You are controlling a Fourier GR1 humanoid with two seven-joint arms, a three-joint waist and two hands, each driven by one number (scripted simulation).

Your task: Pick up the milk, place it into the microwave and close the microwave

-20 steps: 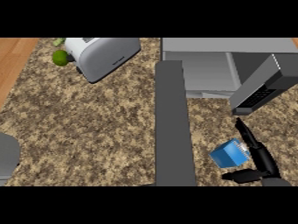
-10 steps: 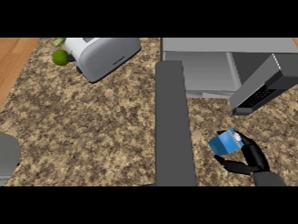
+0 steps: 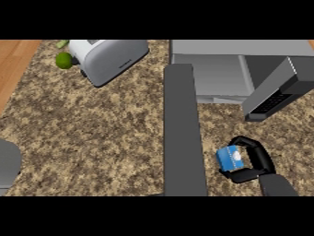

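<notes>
This is a kitchen. A speckled brown granite counter (image 3: pixel 98 133) fills the scene, with wooden flooring (image 3: pixel 3 69) along its left side. At the far right a grey microwave (image 3: pixel 220 69) stands with its door (image 3: pixel 282 92) swung open, and at the far left sits a silver toaster (image 3: pixel 112 60).

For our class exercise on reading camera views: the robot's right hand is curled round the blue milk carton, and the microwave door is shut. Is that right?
Not quite. The head view shows the microwave with its door swung open, not shut. The rest holds: the right hand is curled round the blue milk carton, on the counter in front of the microwave.
</notes>
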